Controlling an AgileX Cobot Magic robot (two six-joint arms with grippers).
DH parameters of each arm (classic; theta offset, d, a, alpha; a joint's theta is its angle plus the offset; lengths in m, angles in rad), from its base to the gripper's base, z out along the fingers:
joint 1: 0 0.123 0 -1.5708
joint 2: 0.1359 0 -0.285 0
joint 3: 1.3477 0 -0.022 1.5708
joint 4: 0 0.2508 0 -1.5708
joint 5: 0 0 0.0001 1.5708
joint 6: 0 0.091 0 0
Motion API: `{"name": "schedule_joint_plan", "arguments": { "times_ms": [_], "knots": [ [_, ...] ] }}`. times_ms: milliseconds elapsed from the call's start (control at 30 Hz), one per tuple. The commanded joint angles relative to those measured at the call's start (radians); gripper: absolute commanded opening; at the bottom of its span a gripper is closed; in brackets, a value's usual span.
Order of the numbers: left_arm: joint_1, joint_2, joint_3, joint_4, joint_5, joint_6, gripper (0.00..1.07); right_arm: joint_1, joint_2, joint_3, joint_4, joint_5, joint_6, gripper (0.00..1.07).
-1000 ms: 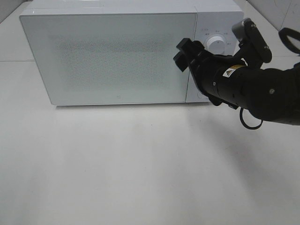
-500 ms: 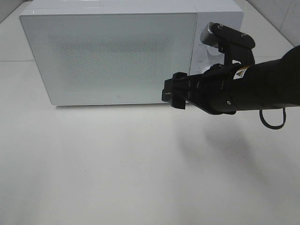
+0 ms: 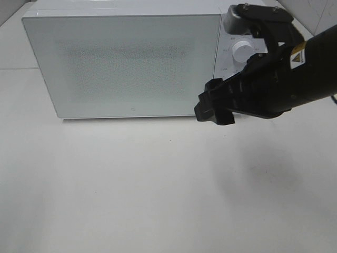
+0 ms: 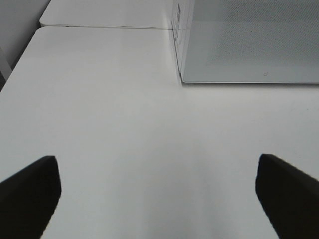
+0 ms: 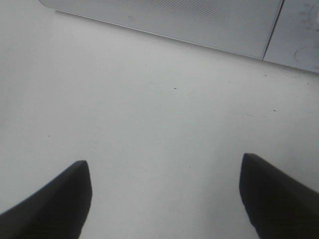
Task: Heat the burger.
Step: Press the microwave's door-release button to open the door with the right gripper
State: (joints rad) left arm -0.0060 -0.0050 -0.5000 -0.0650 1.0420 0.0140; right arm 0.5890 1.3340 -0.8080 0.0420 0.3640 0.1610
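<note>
A bare white worktop carries a white microwave along its far edge, its long side running left to right and its frosted door shut. The right arm reaches in from the right, across the front of the control panel. The right claw hangs above the worktop just in front of the door's lower right corner, its jaws spread and holding nothing. The left claw, also spread wide and empty, waits well apart on the near left and faces the microwave's left end. The dial sits just beyond and to the right of the right claw. The burger appears in no view. If it is behind the clouded door, it lies beyond and left of the right claw. In that case the dial probably matters next, and the right arm is much the nearer to it.
</note>
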Motion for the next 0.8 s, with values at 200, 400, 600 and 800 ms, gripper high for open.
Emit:
{"name": "schedule_joint_plan", "arguments": {
  "times_ms": [200, 400, 600, 800],
  "knots": [
    [0.000, -0.026, 0.003, -0.007, -0.006, 0.002, 1.01, -0.005, -0.137, -0.013, -0.096, 0.229, 0.038, 0.76],
    [0.000, -0.026, 0.003, -0.007, -0.006, 0.002, 1.01, -0.005, -0.212, -0.013, -0.110, 0.373, 0.038, 0.76],
    [0.000, -0.026, 0.003, -0.007, -0.006, 0.002, 1.01, -0.005, -0.290, -0.012, -0.149, 0.543, 0.036, 0.76],
    [0.000, -0.026, 0.003, -0.007, -0.006, 0.002, 1.01, -0.005, -0.411, -0.001, -0.158, 0.581, 0.027, 0.76]
  ]
}}
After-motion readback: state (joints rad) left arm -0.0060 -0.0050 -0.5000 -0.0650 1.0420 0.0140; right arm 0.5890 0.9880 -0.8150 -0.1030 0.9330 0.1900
